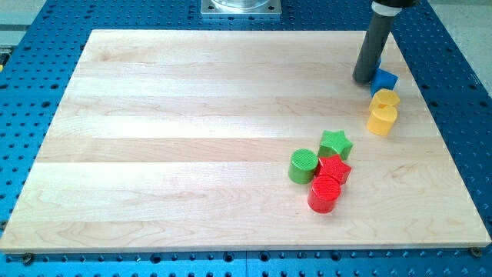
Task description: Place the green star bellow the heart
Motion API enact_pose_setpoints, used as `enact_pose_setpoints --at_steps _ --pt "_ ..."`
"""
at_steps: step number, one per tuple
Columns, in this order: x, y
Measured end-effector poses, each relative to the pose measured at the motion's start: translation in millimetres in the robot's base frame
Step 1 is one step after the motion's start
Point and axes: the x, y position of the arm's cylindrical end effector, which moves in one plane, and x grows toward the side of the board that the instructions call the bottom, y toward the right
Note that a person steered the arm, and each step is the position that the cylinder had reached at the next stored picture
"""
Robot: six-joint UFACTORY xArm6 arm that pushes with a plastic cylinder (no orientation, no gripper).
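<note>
You have no gripper here, only my tip (364, 79), bare and holding nothing, touching the blue block (384, 79) at its 9 o'clock. Bring it round behind the green star (336, 143) and push gently toward the yellow heart (382, 118), steering clear of the red star (334, 168). The green star sits mid-table (192, 115), at the tip's 7 o'clock, well apart.

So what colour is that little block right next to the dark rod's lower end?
Blue: the small blue block, seen in the camera view.
</note>
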Motion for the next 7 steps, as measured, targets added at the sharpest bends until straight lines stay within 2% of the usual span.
enact_pose_setpoints --at_steps 1,2,3,5,6,7 --pt "-0.4 -60.2" --pt "45.6 -60.9" --pt "111.4 -59.3" --pt "127.8 -150.2" --pt "148.2 -137.5" --pt "148.3 -101.9"
